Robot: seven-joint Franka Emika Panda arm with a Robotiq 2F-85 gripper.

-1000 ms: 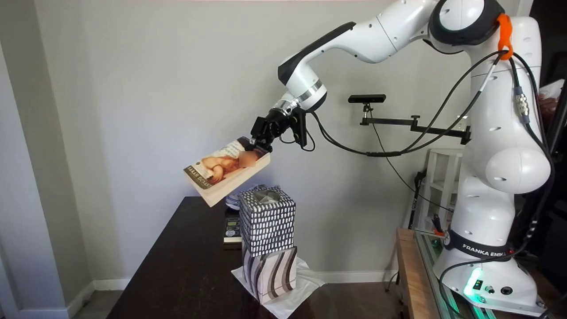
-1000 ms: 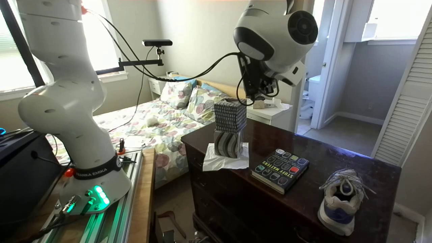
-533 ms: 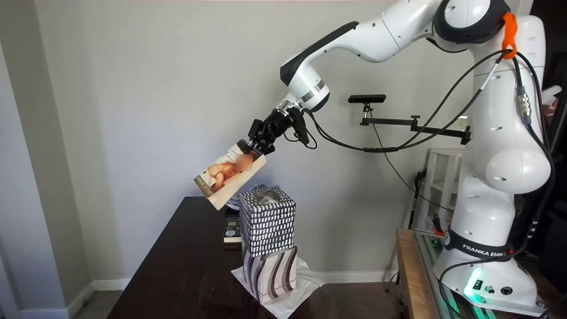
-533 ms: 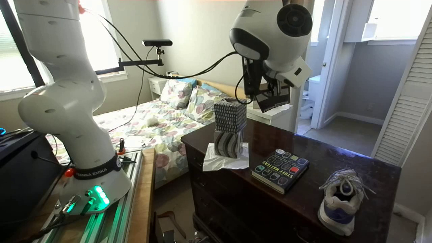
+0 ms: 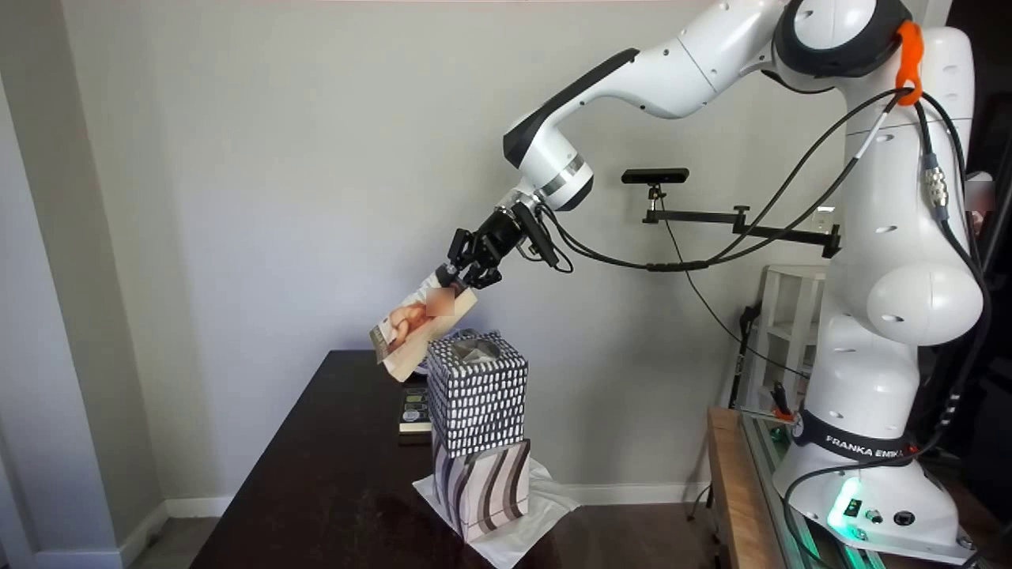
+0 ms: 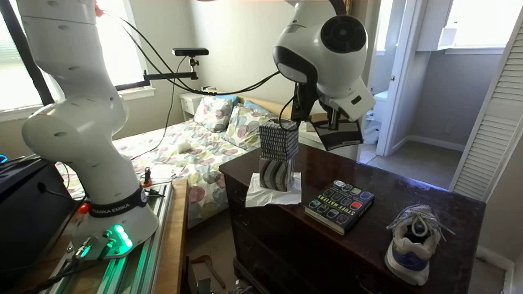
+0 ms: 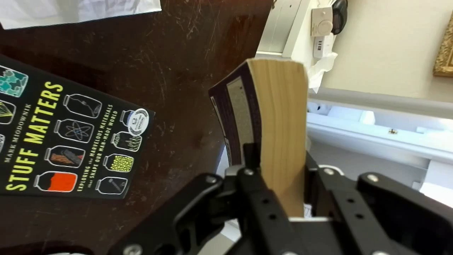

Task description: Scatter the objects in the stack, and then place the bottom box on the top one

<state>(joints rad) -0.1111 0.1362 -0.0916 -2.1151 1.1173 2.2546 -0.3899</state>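
In the air, clear of the counter [image 5: 340, 474], the gripper [image 7: 280, 161] clasps a tilted paperback [image 7: 283, 113] across its covers. In an exterior view, the dash-patterned box [image 6: 279, 141] sits on the striped box [image 6: 276, 174], which stands on a white sheet [image 6: 263, 197] toward the counter's left end; a dark book [image 6: 340, 206] lies flat to the right of these, a shoe [image 6: 412, 245] at the near right.

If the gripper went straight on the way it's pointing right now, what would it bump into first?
Probably the dresser top, with the paperback in the gripper touching first. The line seems to run near the top's far edge, so it might miss; depth is unclear.
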